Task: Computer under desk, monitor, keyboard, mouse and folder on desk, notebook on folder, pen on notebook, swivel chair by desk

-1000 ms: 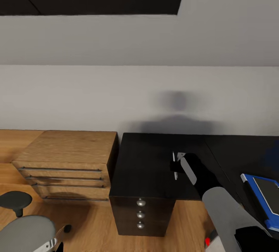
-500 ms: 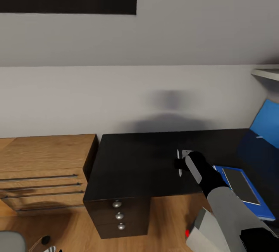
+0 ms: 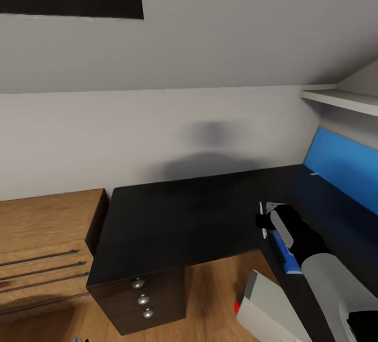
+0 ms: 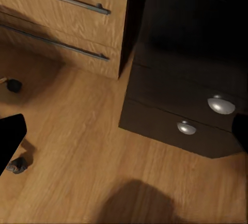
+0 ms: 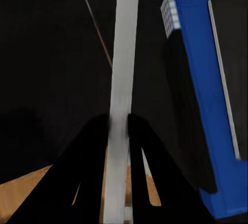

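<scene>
Pen pinched over the desk

Right gripper (image 5: 118,126) fingers press the pen (image 5: 123,69), lower right of the head view above the desk (image 3: 173,216). Light, stiff, likely slippery; mid-shaft hold suits. Left fingers: cannot tell.

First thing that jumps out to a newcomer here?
Likely the right gripper over the black desk, shut on the thin white pen, with the blue folder lying on the desk just beside it. Next, the bright blue back panel at the desk's right, and the light grey computer on the wood floor below the desk edge.
</scene>
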Available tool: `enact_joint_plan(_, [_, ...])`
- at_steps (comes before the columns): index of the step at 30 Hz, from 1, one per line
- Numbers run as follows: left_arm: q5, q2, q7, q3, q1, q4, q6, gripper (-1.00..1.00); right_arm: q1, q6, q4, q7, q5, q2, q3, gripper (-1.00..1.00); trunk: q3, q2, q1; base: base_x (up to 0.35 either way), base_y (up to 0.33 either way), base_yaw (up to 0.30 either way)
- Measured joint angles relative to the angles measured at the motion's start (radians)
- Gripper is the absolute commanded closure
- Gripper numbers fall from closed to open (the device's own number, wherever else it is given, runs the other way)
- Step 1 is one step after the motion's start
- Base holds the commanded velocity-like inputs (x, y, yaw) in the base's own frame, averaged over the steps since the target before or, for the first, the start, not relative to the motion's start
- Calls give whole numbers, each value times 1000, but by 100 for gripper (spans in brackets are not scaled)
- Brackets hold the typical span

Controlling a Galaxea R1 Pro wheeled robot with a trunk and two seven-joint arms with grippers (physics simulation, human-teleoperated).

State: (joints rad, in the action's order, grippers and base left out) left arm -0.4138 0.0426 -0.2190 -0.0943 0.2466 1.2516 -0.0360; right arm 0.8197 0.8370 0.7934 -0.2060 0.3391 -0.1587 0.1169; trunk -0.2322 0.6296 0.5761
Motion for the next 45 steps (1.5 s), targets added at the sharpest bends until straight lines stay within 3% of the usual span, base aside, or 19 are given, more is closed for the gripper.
enact_joint_plan(4, [0,0,-1,0,0,-5,-1,-100,0,1,-6,8,1,-26,-4,100,0,0,0,0,0,-299])
enact_joint_plan(8, [1,0,0,0,0,-12,-3,-100,0,1,-11,10,-1,-36,-43,100,0,0,0,0,0,-299])
enact_joint_plan(19, [2,0,1,0,0,-13,-3,-100,0,0,-32,8,-2,-38,-54,100,0,0,0,0,0,-239])
enact_joint_plan(38, [2,1,0,0,0,-13,-3,-100,0,-9,-37,7,-6,-35,-51,100,0,0,0,217,-18,-12])
enact_joint_plan(45, [1,1,-1,-1,0,-10,-2,-100,0,-11,-46,7,-7,-35,-50,100,0,0,0,33,-1,0])
